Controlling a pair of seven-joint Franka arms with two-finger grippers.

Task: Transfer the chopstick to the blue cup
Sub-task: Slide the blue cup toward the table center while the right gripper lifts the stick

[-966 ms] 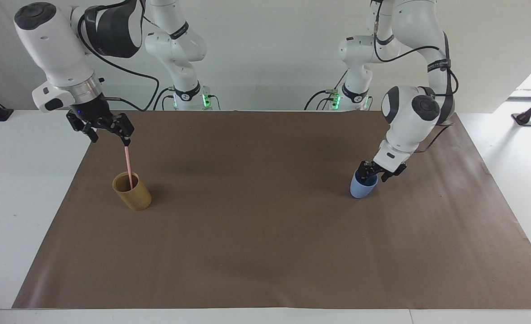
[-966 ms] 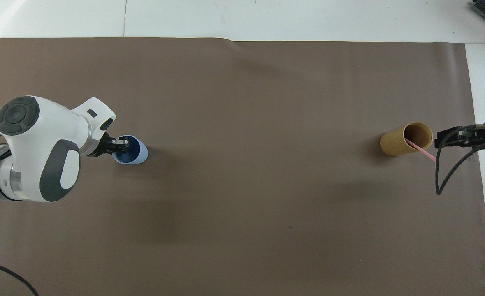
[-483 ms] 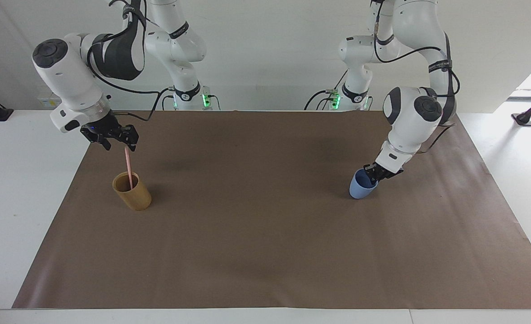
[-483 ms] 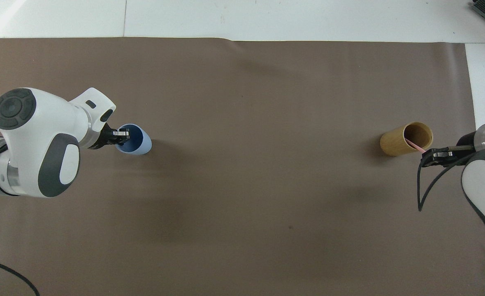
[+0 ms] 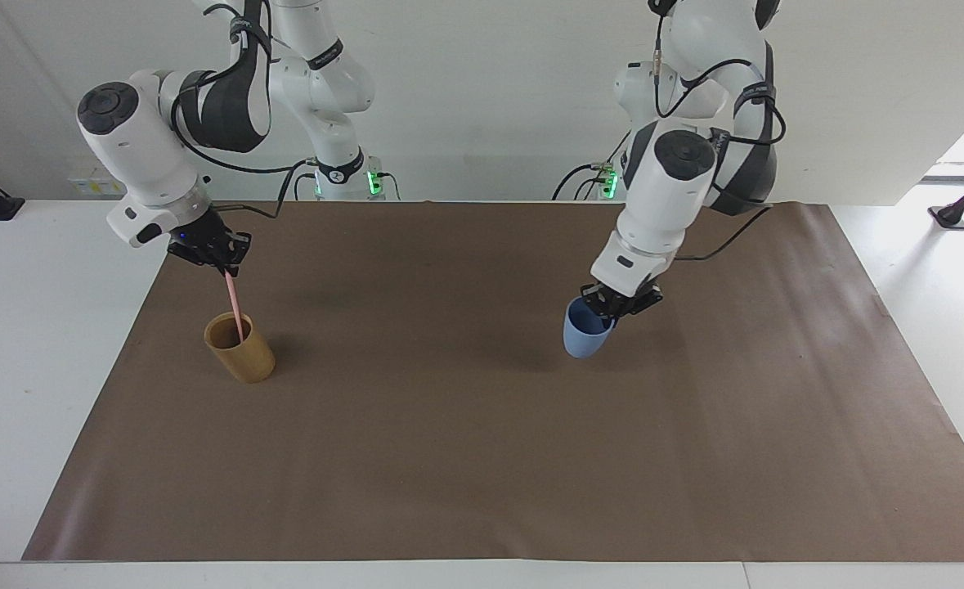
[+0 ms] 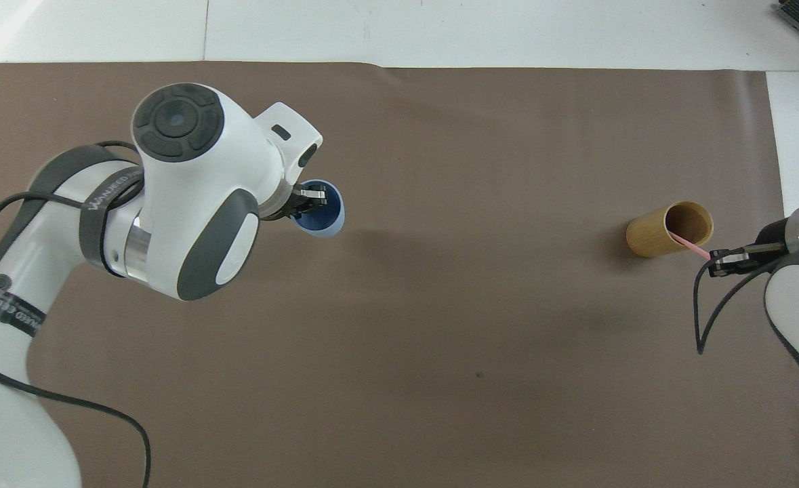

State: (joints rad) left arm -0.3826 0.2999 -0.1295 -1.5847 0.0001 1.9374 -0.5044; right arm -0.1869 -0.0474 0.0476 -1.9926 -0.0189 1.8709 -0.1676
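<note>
The pale pink chopstick (image 5: 235, 305) (image 6: 688, 244) stands slanted in the tan bamboo cup (image 5: 246, 361) (image 6: 648, 237) toward the right arm's end of the table. My right gripper (image 5: 222, 266) (image 6: 715, 261) is shut on the stick's top end, above the cup. The light blue cup (image 5: 580, 340) (image 6: 330, 221) hangs tilted just over the mat, with my left gripper (image 5: 612, 310) (image 6: 312, 202) shut on its rim, one finger inside. It is over the mat between the left arm's end and the middle.
A brown paper mat (image 5: 482, 458) covers most of the white table (image 5: 40, 343). Both arms' bases stand at the robots' edge.
The left gripper closed on the blue cup's rim and carried it toward the table's middle. The right gripper dropped to the chopstick's top and closed on it.
</note>
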